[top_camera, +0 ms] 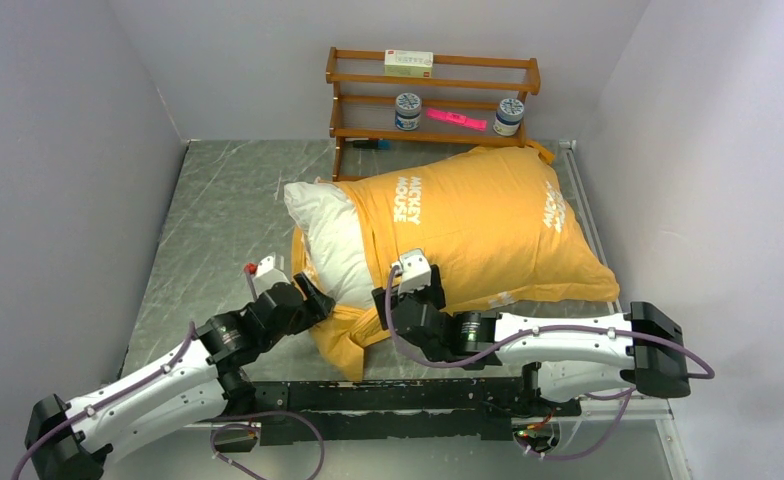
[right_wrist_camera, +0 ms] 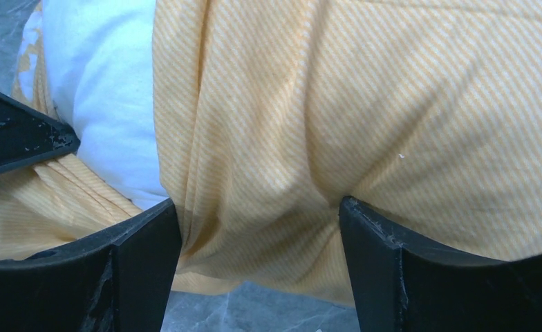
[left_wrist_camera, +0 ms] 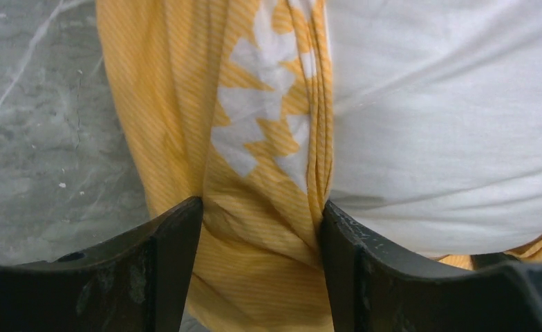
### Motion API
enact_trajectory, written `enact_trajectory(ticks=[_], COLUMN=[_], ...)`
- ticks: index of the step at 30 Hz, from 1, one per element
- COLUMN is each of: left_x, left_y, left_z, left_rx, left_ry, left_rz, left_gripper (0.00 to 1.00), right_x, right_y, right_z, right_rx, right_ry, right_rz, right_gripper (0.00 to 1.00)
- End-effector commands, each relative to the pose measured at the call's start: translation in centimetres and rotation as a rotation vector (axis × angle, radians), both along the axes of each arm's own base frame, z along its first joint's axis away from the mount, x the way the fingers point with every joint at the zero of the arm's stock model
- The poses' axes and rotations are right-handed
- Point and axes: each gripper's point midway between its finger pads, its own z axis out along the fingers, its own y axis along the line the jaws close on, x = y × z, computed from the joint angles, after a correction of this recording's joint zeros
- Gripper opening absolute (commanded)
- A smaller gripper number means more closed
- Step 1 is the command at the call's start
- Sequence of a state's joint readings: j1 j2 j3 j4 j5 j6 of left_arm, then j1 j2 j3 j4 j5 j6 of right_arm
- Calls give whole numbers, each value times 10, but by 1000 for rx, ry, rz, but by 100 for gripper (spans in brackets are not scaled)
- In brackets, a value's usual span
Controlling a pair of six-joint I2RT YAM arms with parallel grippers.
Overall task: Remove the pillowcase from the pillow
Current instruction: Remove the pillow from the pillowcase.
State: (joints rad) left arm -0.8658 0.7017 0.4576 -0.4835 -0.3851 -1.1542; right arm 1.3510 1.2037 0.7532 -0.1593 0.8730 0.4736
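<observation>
The orange-yellow pillowcase [top_camera: 478, 220] with white "MICKEY MOUSE" lettering covers most of the white pillow [top_camera: 328, 235], whose left end sticks out of the case's open mouth. My left gripper [top_camera: 313, 297] is at the mouth's near edge, closing on a bunched fold of pillowcase [left_wrist_camera: 164, 104] beside the bare pillow [left_wrist_camera: 448, 124]; its jaws [left_wrist_camera: 263, 207], still open, straddle the fold. My right gripper [top_camera: 408, 297] is at the pillow's near side; its jaws [right_wrist_camera: 260, 207] pinch puckered pillowcase fabric [right_wrist_camera: 323, 104], with the pillow [right_wrist_camera: 109, 90] showing at the left.
A wooden shelf [top_camera: 433, 95] with two jars, a box and a pink item stands against the back wall, right behind the pillow. A white rail [top_camera: 593, 220] runs along the table's right edge. Grey marbled table [top_camera: 218, 220] lies left of the pillow.
</observation>
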Motion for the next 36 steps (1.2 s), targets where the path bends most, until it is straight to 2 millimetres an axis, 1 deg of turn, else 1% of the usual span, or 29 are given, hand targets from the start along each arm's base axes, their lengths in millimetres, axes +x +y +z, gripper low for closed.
enact_trajectory(ticks=[1,4,6,9,11,14,17,20,22,24,26,28,29,30,32,36], left_x=[-25,-25,-26,-25,-24,-22,-21,-20,-20,-19,-19,-19,-19,-20,-21,-22], left_y=[44,37,28,14,9,6,7,6,6,6,7,6,6,6,5,2], left_z=[-48,-50,-54,-54,-53,-49,-46,-43,-41,-39,-39,-39,-40,-41,-43,-44], left_rx=[164,137,109,55,29,5,-12,-27,-31,-32,-32,-39,-44,-48,-60,-77], left_ry=[125,118,122,106,92,68,48,34,27,23,23,25,27,31,36,39], left_rz=[72,44,9,-34,-48,-56,-51,-48,-49,-47,-44,-40,-37,-37,-39,-45], left_gripper=[64,55,51,44,39,32,25,19,17,16,14,12,11,10,9,8], right_x=[11,9,5,-4,-9,-19,-33,-47,-51,-48,-41,-32,-28,-19,-7,0], right_y=[-29,-22,-9,9,18,31,47,66,77,87,96,104,108,110,114,124], right_z=[0,5,11,26,40,55,66,75,80,80,79,74,75,72,69,59], right_rx=[-32,-16,1,28,38,22,8,-14,-49,-110,-178,-239,-258,-272,-287,-335], right_ry=[-21,-22,-22,-37,-51,-70,-81,-125,-150,-167,-186,-185,-179,-169,-155,-117], right_rz=[-86,-41,35,170,241,363,509,674,746,777,794,805,810,802,794,815], right_gripper=[82,81,81,82,82,84,86,90,93,97,99,100,100,100,100,100])
